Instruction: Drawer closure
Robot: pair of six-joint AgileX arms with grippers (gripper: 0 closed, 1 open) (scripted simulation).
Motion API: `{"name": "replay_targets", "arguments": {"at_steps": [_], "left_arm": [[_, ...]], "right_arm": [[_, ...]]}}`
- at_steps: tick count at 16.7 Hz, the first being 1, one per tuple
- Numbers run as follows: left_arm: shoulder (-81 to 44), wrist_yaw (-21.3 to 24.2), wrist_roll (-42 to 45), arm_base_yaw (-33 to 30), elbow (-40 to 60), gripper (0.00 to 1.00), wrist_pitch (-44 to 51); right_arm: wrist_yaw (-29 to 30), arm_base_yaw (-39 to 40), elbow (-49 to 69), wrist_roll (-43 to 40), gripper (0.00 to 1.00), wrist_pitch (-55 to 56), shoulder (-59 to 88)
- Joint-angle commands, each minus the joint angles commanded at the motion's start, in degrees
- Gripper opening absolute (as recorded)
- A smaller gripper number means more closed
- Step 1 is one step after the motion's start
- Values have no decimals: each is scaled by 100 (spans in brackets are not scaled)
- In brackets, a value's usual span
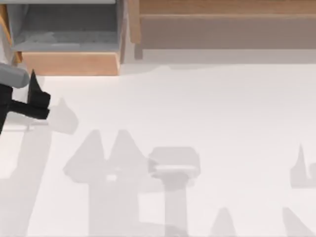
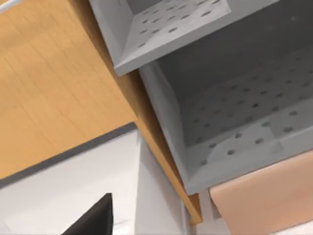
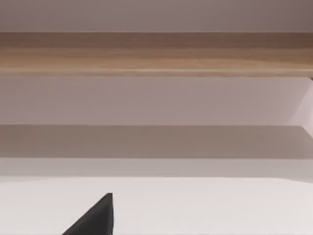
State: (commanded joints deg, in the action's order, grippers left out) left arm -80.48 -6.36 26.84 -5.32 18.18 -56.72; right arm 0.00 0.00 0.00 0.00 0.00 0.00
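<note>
- Drawer (image 1: 70, 63): pulled out of the cabinet at the far left of the table, its plain light-brown front panel facing the near side and its grey floor and inner walls open to the overhead camera.
- Drawer interior, seen from the left wrist camera (image 2: 234, 122): grey walls and a grey floor marked with rows of small dots; the pale front panel closes off one end, and a wooden side board runs along the outside.
- Cabinet (image 1: 227, 29): the longer wooden body, standing just right of the drawer along the far edge, with a brown-grey face under a lighter wooden top strip. The right wrist camera looks at this face straight on (image 3: 156, 54).
- Left gripper (image 1: 37, 96): black, at the left edge of the table, near the drawer's front panel on its near side and apart from it (no contact is visible). Whether its fingers are spread or closed cannot be told. One dark fingertip enters the left wrist picture (image 2: 95, 218).
- Right arm: parked at the right; one dark fingertip (image 3: 95, 218) enters its wrist picture in front of the cabinet face, and the finger setting cannot be told.
- Table (image 1: 197, 123): white surface carrying grey shadows of both arms.
</note>
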Motion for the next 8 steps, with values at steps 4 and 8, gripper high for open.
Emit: {"name": "replay_targets", "arguments": {"at_steps": [4,8], "left_arm": [[-868,1351,1602,1342,-202,100,-730],[-1794,2707,3265,2639,-207,100,-1504]], "right_arm": [[0,0,0,0,100,0,0],[0,0,0,0,100,0,0]]}}
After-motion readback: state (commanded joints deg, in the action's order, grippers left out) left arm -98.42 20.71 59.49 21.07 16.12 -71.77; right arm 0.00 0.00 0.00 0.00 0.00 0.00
